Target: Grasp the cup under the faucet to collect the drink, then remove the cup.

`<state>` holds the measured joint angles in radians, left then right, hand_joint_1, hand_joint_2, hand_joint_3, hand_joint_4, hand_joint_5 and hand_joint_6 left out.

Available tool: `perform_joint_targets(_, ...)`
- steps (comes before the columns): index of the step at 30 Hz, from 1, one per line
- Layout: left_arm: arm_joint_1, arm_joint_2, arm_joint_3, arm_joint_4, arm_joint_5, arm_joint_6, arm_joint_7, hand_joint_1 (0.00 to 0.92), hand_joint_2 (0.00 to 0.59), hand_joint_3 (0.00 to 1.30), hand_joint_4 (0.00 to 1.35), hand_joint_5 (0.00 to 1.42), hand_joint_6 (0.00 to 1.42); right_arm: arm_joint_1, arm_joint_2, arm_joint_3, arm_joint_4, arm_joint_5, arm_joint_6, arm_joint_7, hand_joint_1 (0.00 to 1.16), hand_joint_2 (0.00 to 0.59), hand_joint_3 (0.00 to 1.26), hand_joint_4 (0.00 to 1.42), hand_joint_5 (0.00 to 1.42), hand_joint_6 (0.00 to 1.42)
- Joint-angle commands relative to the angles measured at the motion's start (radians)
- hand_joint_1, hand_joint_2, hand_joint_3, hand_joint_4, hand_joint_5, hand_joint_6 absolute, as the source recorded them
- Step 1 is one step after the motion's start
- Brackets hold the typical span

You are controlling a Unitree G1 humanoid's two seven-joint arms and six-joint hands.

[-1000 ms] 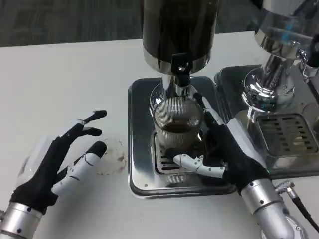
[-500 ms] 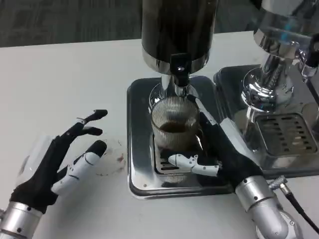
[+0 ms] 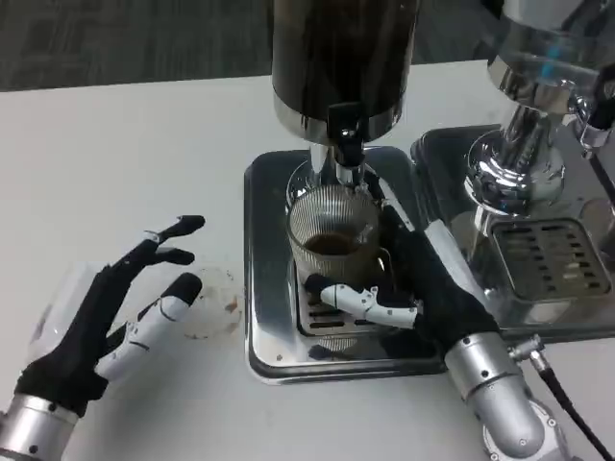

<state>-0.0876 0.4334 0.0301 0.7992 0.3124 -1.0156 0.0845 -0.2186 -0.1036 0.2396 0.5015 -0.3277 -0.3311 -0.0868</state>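
Nearest the camera, the left hand (image 3: 101,322) hovers with its palm facing sideways above the white table (image 3: 125,154), its fingers spread apart and holding nothing, the tips beside a faint brownish ring stain (image 3: 213,305). The right hand (image 3: 408,279) reaches in from the lower right over the metal drip tray (image 3: 264,288); its thumb lies across the near side of the ribbed glass cup (image 3: 333,240) and its other fingers run up the cup's right side, wrapping it. The cup stands upright on the tray's grate, directly under the black faucet (image 3: 346,130) of the dark drink dispenser (image 3: 341,58), with dark liquid partway up inside. A second, chrome dispenser (image 3: 524,125) stands to the right on its own tray.
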Motion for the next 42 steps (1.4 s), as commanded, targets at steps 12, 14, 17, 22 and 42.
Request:
perform_joint_targets(12,0.029,-0.005,0.012,-0.036,-0.037,0.020,0.014,0.000,0.206,0.26,0.21,0.35,0.24,-0.014,0.025,0.000,0.073,0.022,-0.022,0.019,0.76,0.150,0.10,0.22,0.15,0.23)
perform_joint_targets(14,0.032,-0.006,0.013,-0.038,-0.039,0.022,0.014,0.000,0.206,0.26,0.21,0.35,0.24,-0.015,0.028,-0.002,0.078,0.023,-0.027,0.016,0.79,0.155,0.17,0.27,0.19,0.25)
perform_joint_targets(17,0.037,-0.007,0.015,-0.043,-0.040,0.024,0.013,0.000,0.206,0.26,0.21,0.35,0.24,-0.019,0.031,-0.002,0.089,0.023,-0.027,0.013,0.80,0.158,0.23,0.33,0.24,0.28)
perform_joint_targets(22,0.042,-0.008,0.017,-0.050,-0.039,0.027,0.012,0.000,0.206,0.26,0.21,0.35,0.25,-0.015,0.037,-0.012,0.095,0.016,-0.031,-0.028,0.89,0.186,0.37,0.44,0.33,0.35)
perform_joint_targets(42,0.048,-0.012,0.020,-0.063,-0.038,0.033,0.011,0.000,0.205,0.26,0.21,0.35,0.26,-0.013,0.041,-0.040,0.091,0.004,-0.055,-0.119,1.00,0.164,0.56,0.59,0.52,0.50)
